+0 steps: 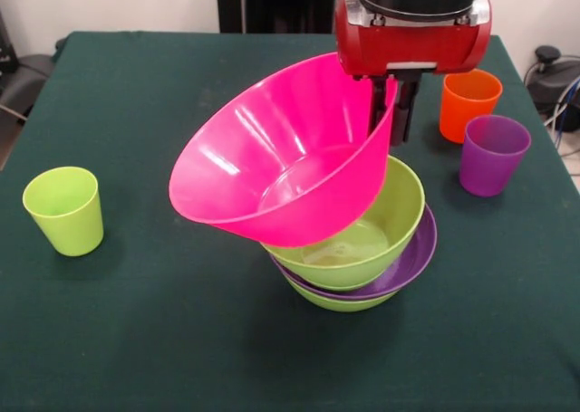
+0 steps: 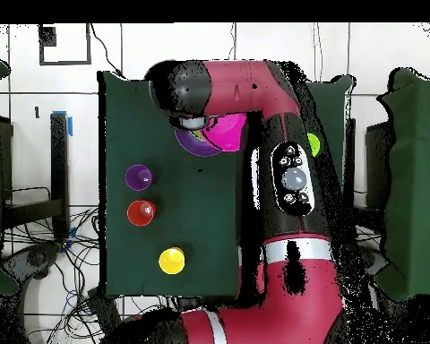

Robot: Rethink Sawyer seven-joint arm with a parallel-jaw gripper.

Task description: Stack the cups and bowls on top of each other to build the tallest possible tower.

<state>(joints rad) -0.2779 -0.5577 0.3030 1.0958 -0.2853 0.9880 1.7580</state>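
Gripper (image 1: 393, 113) pinches the pink bowl (image 1: 272, 158) by its far rim, one finger inside, one outside, so the bowl hangs tilted, low edge in the air, above the green bowl (image 1: 385, 222) atop the tower (image 1: 362, 276), w/ purple bowl (image 1: 412, 258) beneath. Probably mid-placement; needs levelling. Cups wait aside: lime (image 1: 63, 210), orange (image 1: 468, 102), purple (image 1: 492, 154).
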